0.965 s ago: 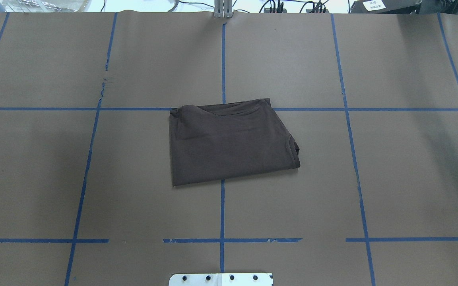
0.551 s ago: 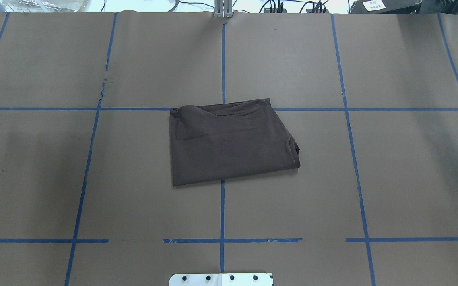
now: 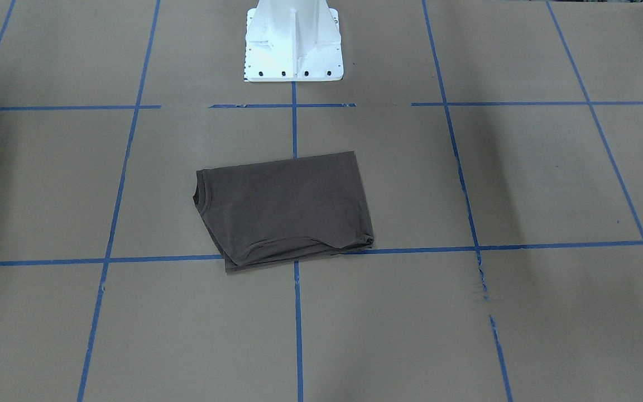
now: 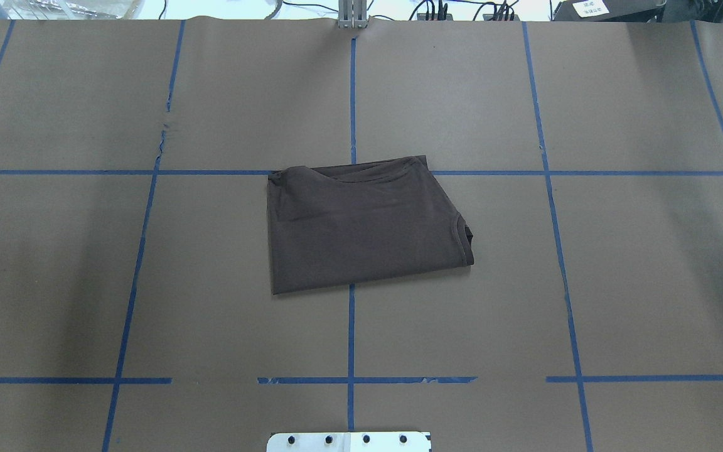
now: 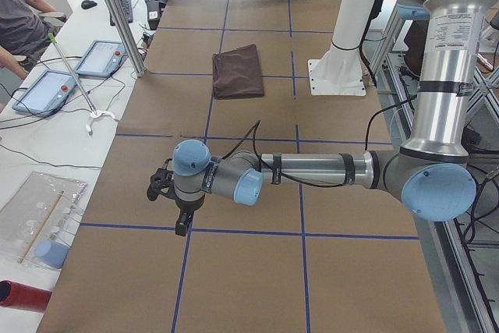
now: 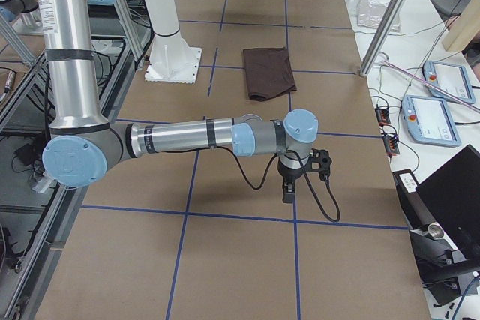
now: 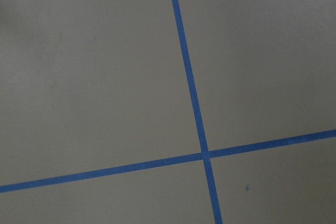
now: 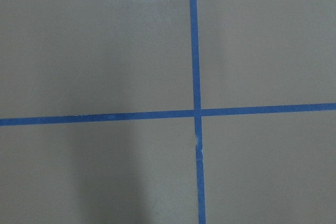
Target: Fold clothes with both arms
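The dark brown-grey T-shirt (image 4: 361,226) lies folded into a flat rectangle at the middle of the table, with its ribbed collar (image 4: 465,242) at the right edge. It also shows in the front-facing view (image 3: 285,209) and in both side views (image 5: 238,70) (image 6: 270,73). My left gripper (image 5: 165,189) hovers low over bare paper, far from the shirt toward the table's left end. My right gripper (image 6: 301,173) hovers the same way toward the right end. I cannot tell whether either is open or shut. Both wrist views show only paper and blue tape.
Brown paper with a blue tape grid (image 4: 351,333) covers the table. The white robot base (image 3: 293,56) stands at the near middle edge. Tablets (image 5: 54,87), a metal pole (image 5: 117,13) and a seated person (image 5: 15,13) are beyond the far side.
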`<state>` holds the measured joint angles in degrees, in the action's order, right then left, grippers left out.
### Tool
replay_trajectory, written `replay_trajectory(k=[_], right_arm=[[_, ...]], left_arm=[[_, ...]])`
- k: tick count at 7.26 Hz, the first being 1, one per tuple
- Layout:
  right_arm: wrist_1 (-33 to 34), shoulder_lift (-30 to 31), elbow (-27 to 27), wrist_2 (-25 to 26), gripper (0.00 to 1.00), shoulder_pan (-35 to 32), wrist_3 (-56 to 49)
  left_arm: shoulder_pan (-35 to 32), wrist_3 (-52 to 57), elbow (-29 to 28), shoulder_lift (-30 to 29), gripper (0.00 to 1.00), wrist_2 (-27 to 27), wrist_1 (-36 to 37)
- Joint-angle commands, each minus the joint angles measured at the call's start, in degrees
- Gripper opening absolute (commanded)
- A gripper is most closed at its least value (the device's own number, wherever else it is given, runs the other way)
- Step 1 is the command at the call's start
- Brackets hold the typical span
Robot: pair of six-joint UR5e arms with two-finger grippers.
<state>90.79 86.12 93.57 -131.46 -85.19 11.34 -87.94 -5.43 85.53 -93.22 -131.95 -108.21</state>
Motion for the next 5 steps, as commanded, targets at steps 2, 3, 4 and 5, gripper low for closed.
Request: replay_trajectory(k=[2, 3, 4, 5], right_arm=[[2.09, 0.46, -0.14, -0.28, 1.00, 0.64, -0.44], [3.67, 0.80, -0.40, -1.07, 1.00, 0.64, -0.45], [3.69, 1.07, 0.12, -1.51, 1.00, 0.64, -0.45], [3.52, 1.07, -0.31, -2.99, 1.00, 0.73, -0.36]], left_arm=[[-0.30, -5.82, 6.91, 0.32, 1.00, -1.99, 8.01], [-0.30, -5.64, 10.84, 0.58, 1.00, -1.99, 12.89], [0.22, -5.73, 11.75, -0.03, 1.00, -2.08, 15.20], [2.23, -5.73, 12.02, -1.25, 1.00, -1.99, 15.57]])
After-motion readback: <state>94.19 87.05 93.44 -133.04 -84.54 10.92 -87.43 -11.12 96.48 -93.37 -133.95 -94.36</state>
